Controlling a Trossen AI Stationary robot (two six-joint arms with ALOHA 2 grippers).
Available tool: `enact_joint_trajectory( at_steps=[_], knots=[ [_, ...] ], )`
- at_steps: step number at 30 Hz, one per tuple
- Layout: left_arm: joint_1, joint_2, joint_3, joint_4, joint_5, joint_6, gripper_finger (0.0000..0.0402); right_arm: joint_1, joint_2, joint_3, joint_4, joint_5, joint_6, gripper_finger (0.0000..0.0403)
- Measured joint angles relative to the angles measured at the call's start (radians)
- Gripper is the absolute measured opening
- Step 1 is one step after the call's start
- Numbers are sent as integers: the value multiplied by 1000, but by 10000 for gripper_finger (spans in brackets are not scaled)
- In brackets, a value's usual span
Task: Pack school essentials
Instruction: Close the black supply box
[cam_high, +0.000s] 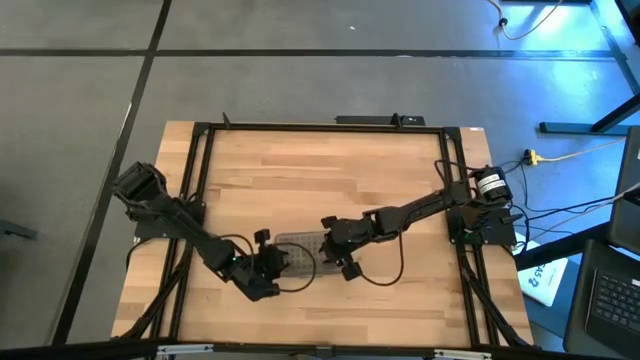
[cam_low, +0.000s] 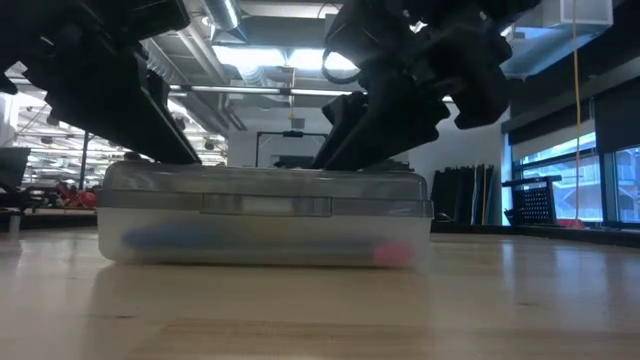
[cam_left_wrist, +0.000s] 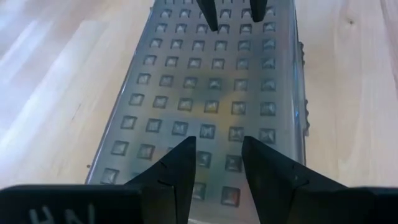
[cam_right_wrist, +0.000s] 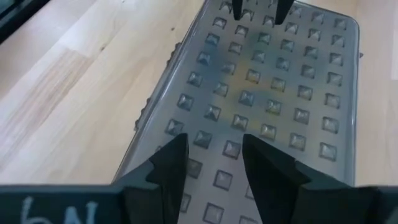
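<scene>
A clear rectangular case with a grey studded lid (cam_high: 297, 250) lies closed on the table's middle, resting on its flat bottom (cam_low: 265, 255). Through its clear wall I see blurred blue (cam_low: 190, 240) and pink (cam_low: 392, 254) shapes; the other school essentials are hidden. My left gripper (cam_high: 272, 262) (cam_left_wrist: 219, 146) is open over the lid's left end. My right gripper (cam_high: 335, 252) (cam_right_wrist: 214, 143) is open over the lid's right end. Each wrist view shows the other gripper's fingertips at the lid's opposite end. My left gripper points slanting down at the studded lid's left end (cam_left_wrist: 211, 127); I cannot tell whether its fingertips touch the lid. My right gripper points slanting down at the lid's right end (cam_right_wrist: 214, 118); in the low view its fingers (cam_low: 365, 150) reach the lid's top, but I cannot tell whether they touch it.
Bare wooden table (cam_high: 300, 190) lies all around the case, inside a black frame (cam_high: 200, 180). Cables run from each arm across the table near the case (cam_high: 385, 275). Beyond the table the low view shows a workshop room.
</scene>
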Motion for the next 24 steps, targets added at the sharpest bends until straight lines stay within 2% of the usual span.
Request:
enact_joint_trajectory(
  at_steps=[5,11,24],
  knots=[
    [31,-1,-2,-26,-35,67,127,-25,2,-1,-7,99,10,158],
    [99,-2,-1,-88,-44,109,127,-80,2,-2,-14,158,54,158],
    [245,-2,-3,-115,-103,323,127,-179,-2,-3,-17,167,20,158]
  ],
)
